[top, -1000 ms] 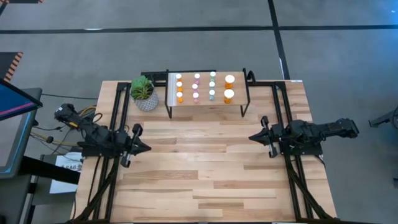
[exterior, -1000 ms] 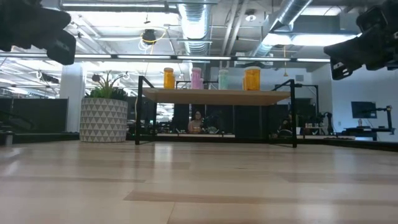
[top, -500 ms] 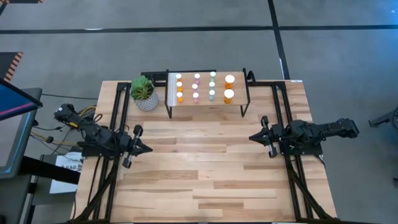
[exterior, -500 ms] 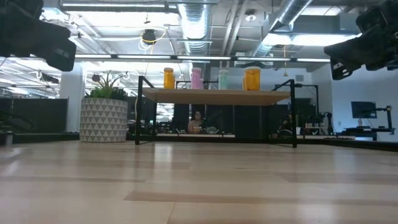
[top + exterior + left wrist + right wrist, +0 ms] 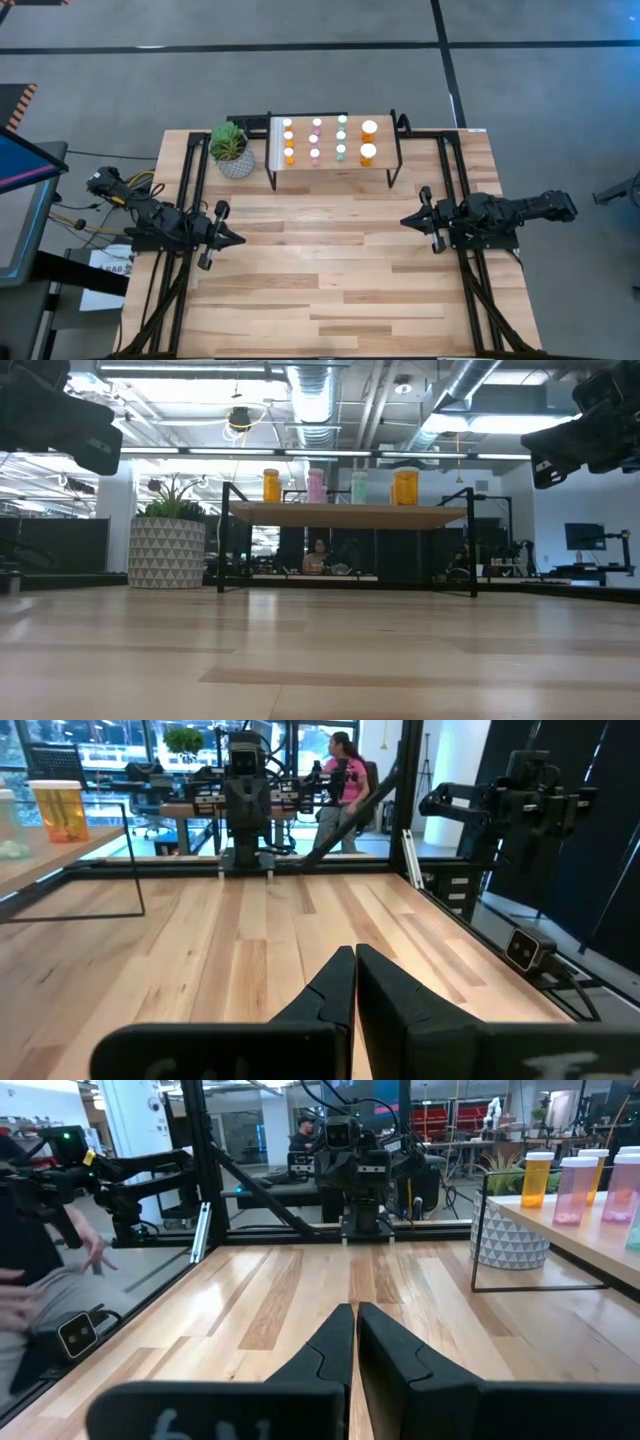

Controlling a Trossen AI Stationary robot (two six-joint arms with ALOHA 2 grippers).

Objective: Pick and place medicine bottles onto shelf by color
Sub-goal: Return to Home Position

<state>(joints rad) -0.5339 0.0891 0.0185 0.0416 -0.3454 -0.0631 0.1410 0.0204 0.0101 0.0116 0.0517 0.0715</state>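
Note:
The medicine bottles stand upright in colour rows on the shelf (image 5: pixel 386 140) at the table's far edge: orange (image 5: pixel 289 140), pink (image 5: pixel 315 140), teal (image 5: pixel 341 136) and two wider orange ones (image 5: pixel 368 141). The low view shows them on the shelf's wood top (image 5: pixel 350 513): orange (image 5: pixel 271 485), pink (image 5: pixel 316 485), teal (image 5: pixel 359 487) and wide orange (image 5: pixel 405 487). My left gripper (image 5: pixel 238 239) is shut, level, at the table's left edge. My right gripper (image 5: pixel 405 221) is slightly open, level, at the right edge. Both are far from the shelf and hold nothing.
A green plant in a white patterned pot (image 5: pixel 231 148) stands left of the shelf. Black arm frames run along both table sides. The wooden tabletop (image 5: pixel 320 270) lies bare between the grippers. People sit in the room beyond the table.
My left hand has tipped slightly in place. Nothing else has moved.

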